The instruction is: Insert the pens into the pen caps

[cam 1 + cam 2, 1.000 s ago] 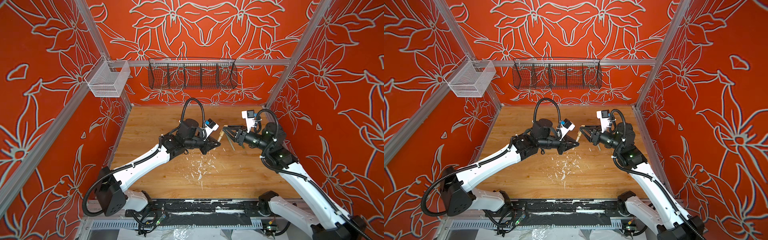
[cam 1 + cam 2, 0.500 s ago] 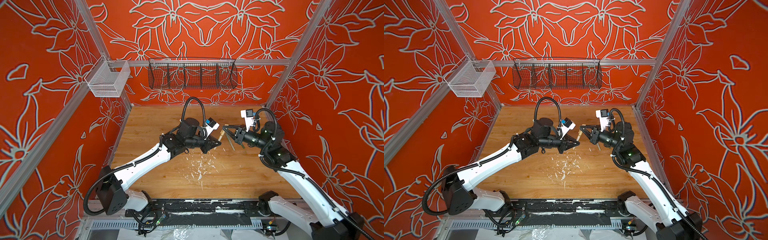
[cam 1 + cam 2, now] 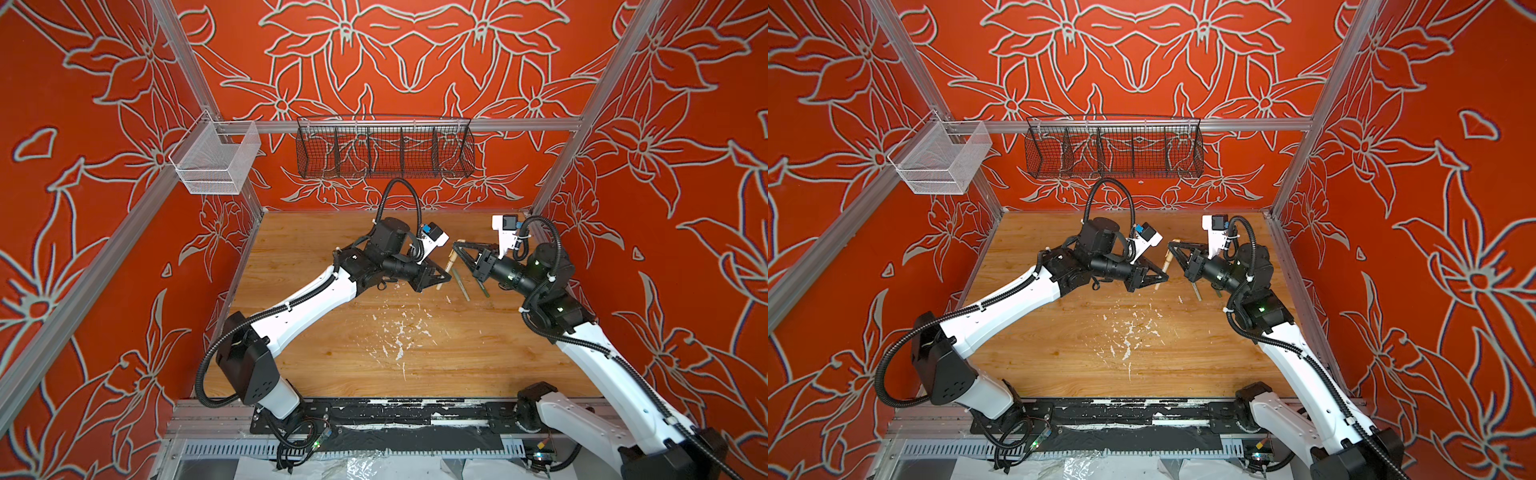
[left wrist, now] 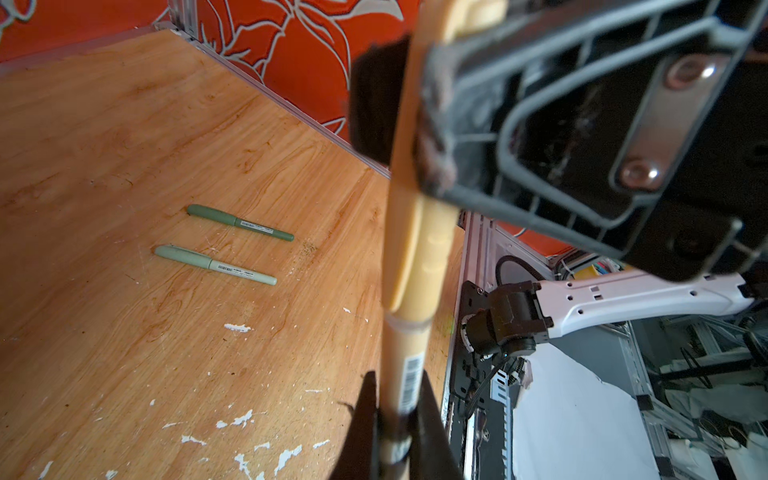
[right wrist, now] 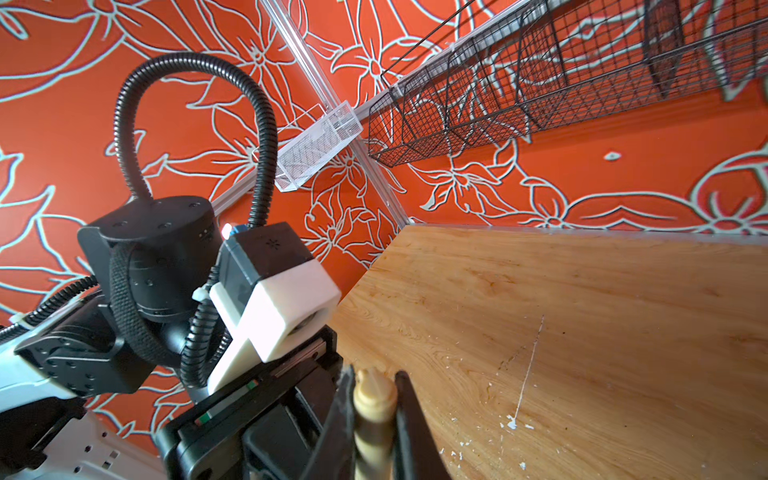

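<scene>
Left wrist: left gripper [image 4: 397,428] pinches beige pen [image 4: 405,374], right gripper [image 4: 406,120] pinches its beige cap [image 4: 428,257].
Misaligned push could jam it.

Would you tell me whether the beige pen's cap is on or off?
On: in the left wrist view the beige cap sits over the beige pen, rim against barrel.

walls [image 3: 395,62]: orange-red, grey-white outlined flowers
table [image 3: 332,332]: light wood grain, white flecks
held pen [image 4: 405,365]: beige, black-and-white barcode
held cap [image 5: 374,395]: beige
dark pen [image 4: 240,222]: deep green, barcode strip
pale pen [image 4: 215,264]: mint green, barcode strip
long basket [image 3: 384,151]: black wire
small basket [image 3: 216,162]: white mesh
arms [image 3: 307,307]: white shells, black joints and hoses
frame [image 3: 519,124]: silver
base rail [image 3: 395,415]: black, white scuffs
</scene>
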Tool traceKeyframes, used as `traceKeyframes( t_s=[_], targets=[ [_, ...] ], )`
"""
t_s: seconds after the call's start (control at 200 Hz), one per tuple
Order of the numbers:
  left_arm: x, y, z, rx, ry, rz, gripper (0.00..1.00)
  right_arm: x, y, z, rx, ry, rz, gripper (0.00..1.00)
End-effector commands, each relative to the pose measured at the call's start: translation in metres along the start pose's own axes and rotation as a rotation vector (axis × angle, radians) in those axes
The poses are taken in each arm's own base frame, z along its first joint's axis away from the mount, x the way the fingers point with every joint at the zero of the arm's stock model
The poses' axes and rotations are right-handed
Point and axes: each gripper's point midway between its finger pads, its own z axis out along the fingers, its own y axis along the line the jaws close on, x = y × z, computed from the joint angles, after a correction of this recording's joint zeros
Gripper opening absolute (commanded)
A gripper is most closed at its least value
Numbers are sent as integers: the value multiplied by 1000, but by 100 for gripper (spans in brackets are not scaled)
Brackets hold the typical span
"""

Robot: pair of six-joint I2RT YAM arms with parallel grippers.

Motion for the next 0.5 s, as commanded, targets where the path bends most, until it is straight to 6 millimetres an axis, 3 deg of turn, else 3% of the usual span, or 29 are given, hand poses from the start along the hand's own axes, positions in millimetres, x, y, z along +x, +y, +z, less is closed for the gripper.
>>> traceKeyframes(
  t_s=[0.0,0.175,0.495],
  targets=[
    [-83,10,-33,-48,-230,75,0,59,2,-7,-50,192,33,0],
    [-106,7,-42,2,-277,57,0,68,-1,-13,-40,188,41,0],
    [-124,-2,-47,74,-333,62,0,80,3,-14,-92,175,65,0]
  ],
)
